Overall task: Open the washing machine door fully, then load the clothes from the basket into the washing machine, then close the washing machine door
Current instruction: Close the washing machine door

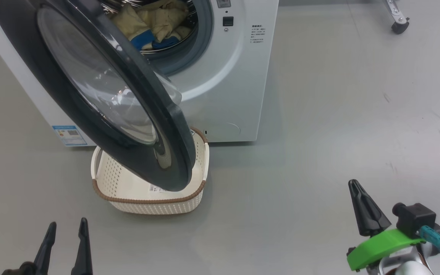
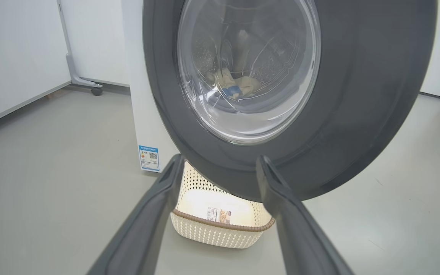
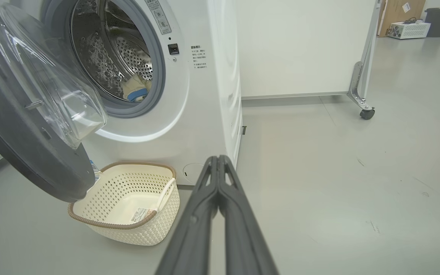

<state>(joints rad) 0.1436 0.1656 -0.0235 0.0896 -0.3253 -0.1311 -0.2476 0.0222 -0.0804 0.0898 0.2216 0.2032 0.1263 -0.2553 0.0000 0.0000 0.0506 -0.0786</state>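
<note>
Floor first: one big smooth grey floor (image 1: 338, 114) takes up most of the head view, matte with a soft sheen and a few dark scuffs (image 1: 386, 97) on the right side. In the right wrist view a white partition panel (image 3: 300, 46) stands along the upper middle, on a metal leg with a black caster (image 3: 367, 113). A dark bin (image 3: 439, 19) sits far off in the top right corner.

The white front-load washing machine (image 1: 227, 84) is at the upper left of the head view. Its black-rimmed washing machine door (image 1: 101, 95) is swung out toward the camera, partway open. Under the door's lower edge, the cream perforated basket (image 1: 155, 207) sits on the floor right against the washer front. The cream-yellow clothes (image 1: 159, 23) with the blue patch are inside the drum, top centre.

The left gripper (image 1: 68, 222), lower left, has its fingers spread apart and holds nothing. The right gripper (image 1: 354, 185), lower right, has its fingers pressed together, gripping nothing. A small blue-white label sticker (image 1: 69, 135) is at the washer's bottom left corner.
</note>
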